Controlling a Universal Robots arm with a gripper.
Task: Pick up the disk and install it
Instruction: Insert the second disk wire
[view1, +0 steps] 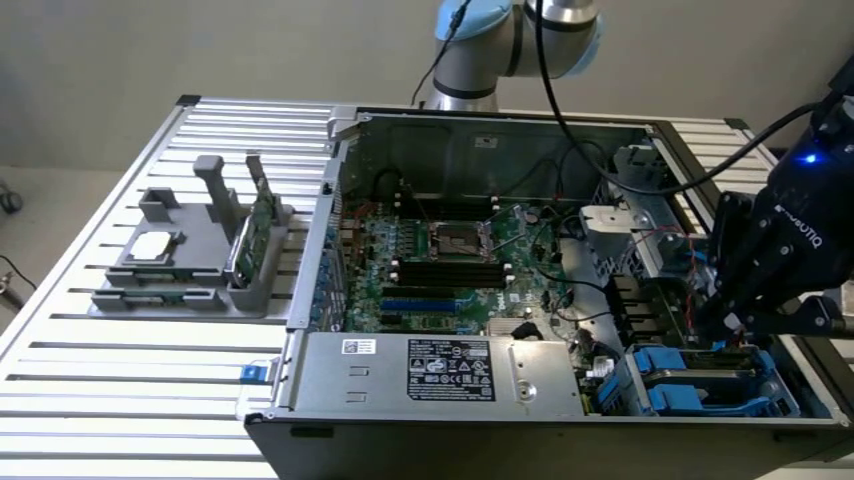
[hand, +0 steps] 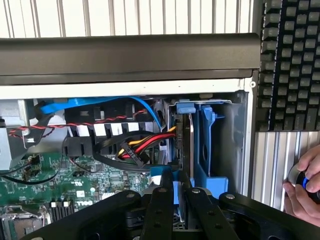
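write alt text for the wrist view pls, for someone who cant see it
The black gripper grips the blue-framed disk upright in the drive bay at a corner of an open computer case, beside red and yellow cables. A person's hand rests near a keyboard.

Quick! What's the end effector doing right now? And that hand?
End effector: shut on the disk.
Person's hand: fingers curled around a small round thing with a blue light.

The arm (view1: 534, 40) reaches down, its end effector (hand: 175, 192) nearly closed.
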